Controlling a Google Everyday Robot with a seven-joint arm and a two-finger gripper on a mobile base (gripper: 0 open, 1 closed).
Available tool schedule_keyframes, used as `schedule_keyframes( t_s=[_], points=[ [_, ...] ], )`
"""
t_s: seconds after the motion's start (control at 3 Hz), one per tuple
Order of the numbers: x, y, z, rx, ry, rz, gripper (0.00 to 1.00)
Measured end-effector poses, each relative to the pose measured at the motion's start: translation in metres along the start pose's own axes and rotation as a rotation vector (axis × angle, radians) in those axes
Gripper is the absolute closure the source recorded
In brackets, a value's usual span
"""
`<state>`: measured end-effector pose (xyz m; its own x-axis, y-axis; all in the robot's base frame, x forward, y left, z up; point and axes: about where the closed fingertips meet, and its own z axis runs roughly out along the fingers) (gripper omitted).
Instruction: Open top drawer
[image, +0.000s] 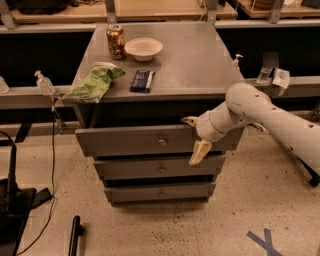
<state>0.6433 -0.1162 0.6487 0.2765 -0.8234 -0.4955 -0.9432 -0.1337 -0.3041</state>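
Top drawer (135, 141) ajar under grey cabinet top (200, 60), gripper (195, 136) at its front.

I'm counting three drawers on the cabinet: the top drawer (150, 141), a middle drawer (160, 167) and a bottom drawer (160, 192). I'm seeing one knob (162, 142) on each front. On top I'm counting one can (115, 42), one bowl (143, 48), one green bag (94, 86) and one dark packet (142, 81). I'm working one gripper (195, 135), sitting at the top drawer's right end, fingers spread.
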Motion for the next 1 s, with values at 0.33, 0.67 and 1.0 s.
schedule_keyframes(
  t_s=[0.33, 0.67, 1.0],
  points=[
    [-0.009, 0.024, -0.014, -0.040, 0.010, -0.016, 0.15],
    [-0.013, 0.039, -0.027, -0.052, 0.008, -0.021, 0.15],
    [-0.020, 0.047, -0.042, -0.036, 0.003, -0.036, 0.15]
  ],
)
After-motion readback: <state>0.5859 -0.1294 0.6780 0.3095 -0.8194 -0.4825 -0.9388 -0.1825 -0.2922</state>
